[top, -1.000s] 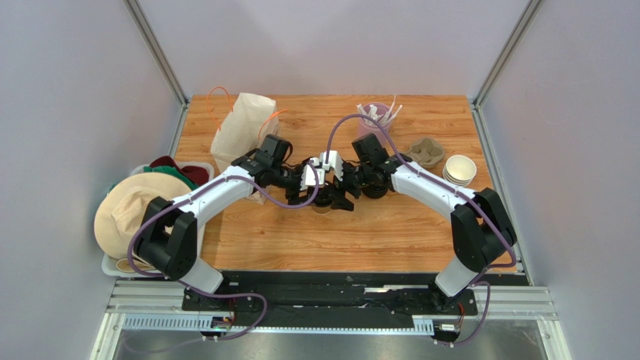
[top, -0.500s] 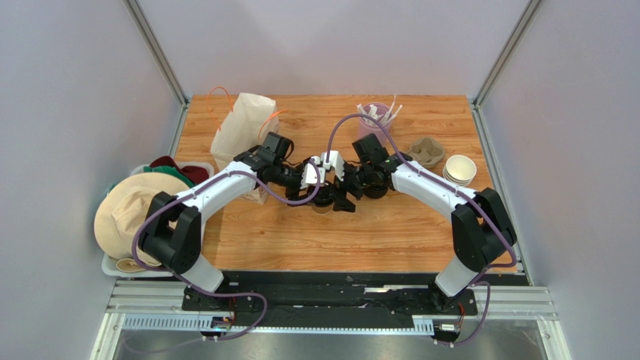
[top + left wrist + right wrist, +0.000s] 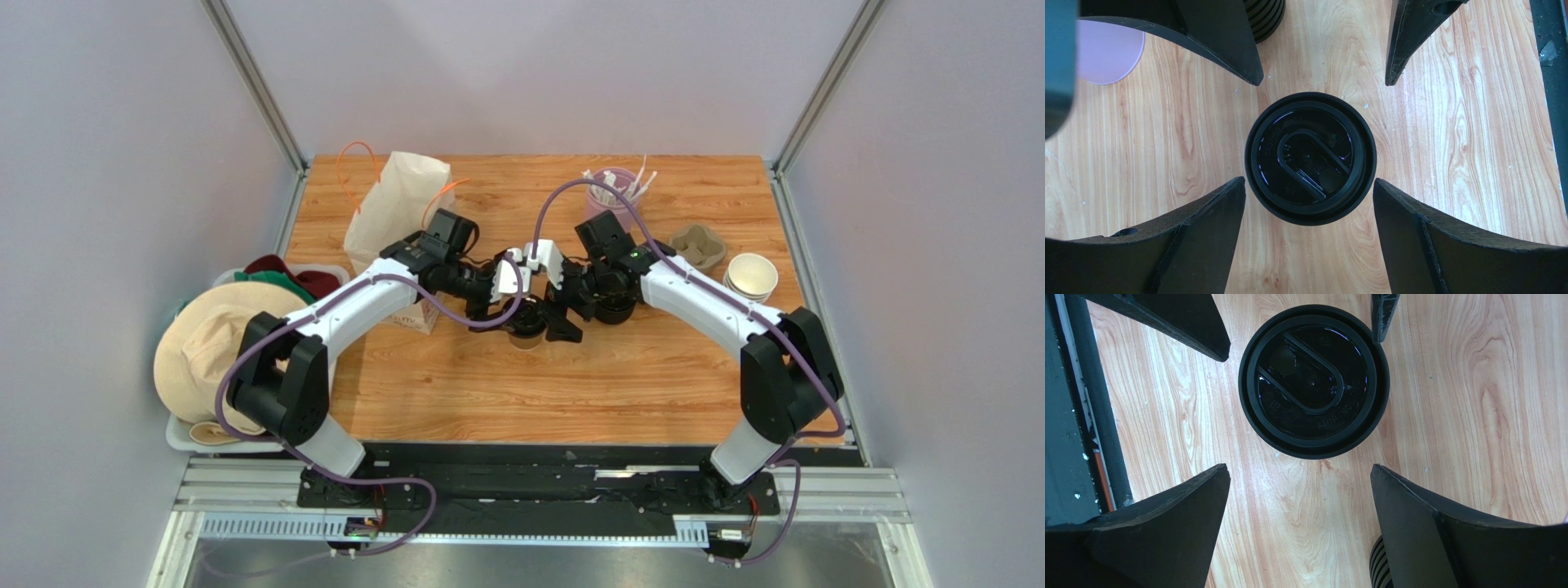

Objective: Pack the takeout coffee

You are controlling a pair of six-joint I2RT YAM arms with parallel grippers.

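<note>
— Start at the fingertips. What sits between them?

— The takeout coffee (image 3: 1310, 158). It stands upright on the wooden table (image 3: 1475, 153) with its black lid (image 3: 1314, 381) on top. Both grippers point down at it from opposite sides.

— Is the left gripper (image 3: 1309, 182) holding it?

— No. Its fingers (image 3: 1192, 245) are spread wide, one tip at each side of the lid, just beside the rim. They grip nothing. Whether a tip brushes the rim I cannot tell.

— And the right gripper (image 3: 1300, 468)?

— Also spread wide and empty. Its fingers (image 3: 1168, 527) straddle bare wood, and the cup lies just past their tips. The left gripper's fingers come in from the opposite side, and one of them overlaps the lid's edge in the right wrist view.

— What is just beyond the cup?

— A ribbed black stack (image 3: 1265, 17), right behind one of the right gripper's fingers. What it is made of I cannot tell.

— Farther out?

— Behind the left gripper, on its outer side, a pale paper bag (image 3: 395, 214) stands upright. Past the right gripper, toward the far edge of the table, a pink cup (image 3: 611, 194) holds white sticks. On the right gripper's outer side lies a moulded cardboard cup tray (image 3: 697, 249), and next to it a nested stack of paper cups (image 3: 751, 277).

— Anything off the table?

— Well apart from the left fingers, a tan hat (image 3: 221, 343) lies beside the table's left edge.
</note>
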